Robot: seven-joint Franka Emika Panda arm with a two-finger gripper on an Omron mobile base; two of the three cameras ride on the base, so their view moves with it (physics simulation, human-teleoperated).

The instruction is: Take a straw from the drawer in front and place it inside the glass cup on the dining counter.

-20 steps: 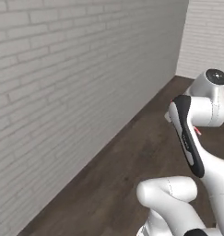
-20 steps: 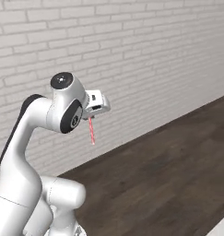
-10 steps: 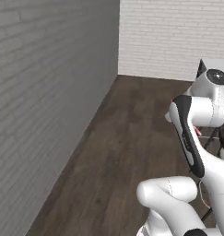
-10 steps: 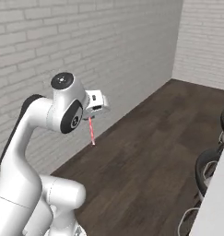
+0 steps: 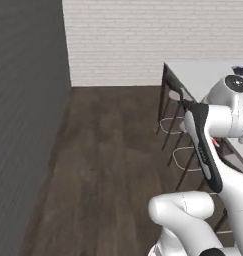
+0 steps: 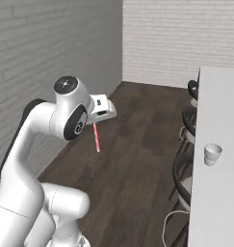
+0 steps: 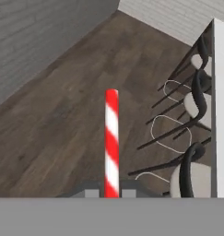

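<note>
The thin straight straw with red and white candy stripes (image 6: pixel 96 137) hangs nearly upright in mid-air over the dark wood floor, its upper end clamped, its lower end free. The small, short, whitish translucent glass cup (image 6: pixel 212 154) stands upright on the large flat white dining counter (image 6: pixel 219 120), near the counter's edge and well apart from the straw.

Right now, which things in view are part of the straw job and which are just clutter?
Part of the job:
- straw, hanging from the shut gripper
- glass cup, upright
- dining counter, the cup stands on it

Just there:
- stools along the counter's edge
- brick wall
- wood floor
</note>
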